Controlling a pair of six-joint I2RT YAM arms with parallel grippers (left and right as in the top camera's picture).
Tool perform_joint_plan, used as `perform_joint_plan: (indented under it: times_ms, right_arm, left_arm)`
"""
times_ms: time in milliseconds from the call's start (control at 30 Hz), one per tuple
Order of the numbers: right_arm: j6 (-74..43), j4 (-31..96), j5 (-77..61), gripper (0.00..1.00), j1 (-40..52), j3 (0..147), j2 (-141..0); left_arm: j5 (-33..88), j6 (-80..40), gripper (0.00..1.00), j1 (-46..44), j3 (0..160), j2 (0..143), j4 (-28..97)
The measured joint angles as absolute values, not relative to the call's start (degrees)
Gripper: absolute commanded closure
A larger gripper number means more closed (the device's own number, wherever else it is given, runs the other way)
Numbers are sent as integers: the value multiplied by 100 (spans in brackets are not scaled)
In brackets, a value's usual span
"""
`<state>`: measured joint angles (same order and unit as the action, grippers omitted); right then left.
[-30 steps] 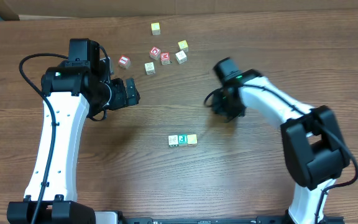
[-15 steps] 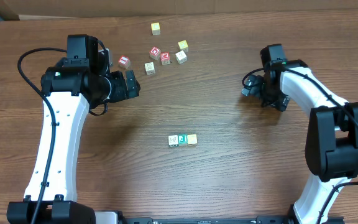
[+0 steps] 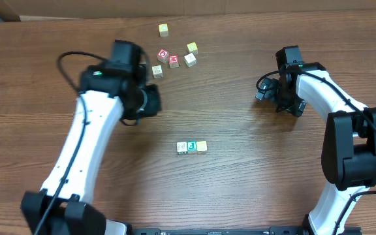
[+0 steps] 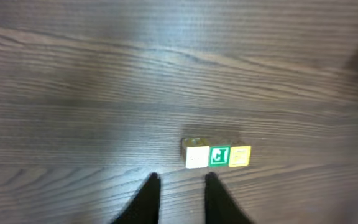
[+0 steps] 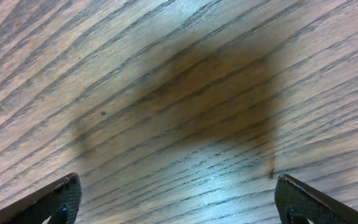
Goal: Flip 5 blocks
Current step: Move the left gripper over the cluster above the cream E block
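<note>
Left gripper (image 4: 179, 182) narrowly parted, empty; block row (image 4: 217, 155) just ahead, slightly right. Right gripper (image 5: 178, 186) spread wide, empty, over table (image 5: 166, 74).

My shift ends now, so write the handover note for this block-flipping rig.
Left claw: narrowed to a slim gap, empty, aimed toward the row of three blocks.
Right claw: wide open, empty, over bare table.
That row, pale, green and yellowish, touching, sits mid-table, probably done.
Likely two flips left, from the far cluster; which cubes, cannot tell.
</note>
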<state>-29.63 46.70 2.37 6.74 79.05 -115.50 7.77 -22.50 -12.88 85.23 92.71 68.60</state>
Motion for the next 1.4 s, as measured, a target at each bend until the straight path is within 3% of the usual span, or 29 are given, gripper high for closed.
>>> perform_joint_plan:
  times_ms: [100, 267, 367, 400, 500, 667, 800, 1400]
  right_arm:
    - [-2961, 4670, 237, 0, 676, 7905, -11550]
    - [-2963, 4672, 237, 0, 676, 7905, -11550]
    - [-2961, 4674, 239, 0, 674, 7905, -11552]
    - [-2958, 4672, 237, 0, 676, 7905, -11550]
    - [-2963, 4672, 237, 0, 676, 7905, -11552]
    - [-2961, 4670, 237, 0, 676, 7905, -11552]
    - [-2963, 4668, 237, 0, 674, 7905, -11550]
    - [-2963, 4670, 235, 0, 674, 7905, -11550]
  left_arm:
    - [585, -2388, 68, -1546, 8523, 9480, 6617]
    - [252, -2530, 45, -1640, 9336, 10079, 7022]
    - [-209, -2539, 21, -1636, 10645, 10689, 7625]
    - [-386, -2561, 19, -1627, 11170, 10938, 7743]
    - [-683, -2578, 23, -1608, 12070, 11461, 7686]
    - [-895, -2604, 27, -1566, 12274, 12114, 7295]
    - [-926, -2687, 39, -1511, 12274, 12711, 6941]
    - [-840, -2689, 42, -1072, 12274, 13806, 6097]
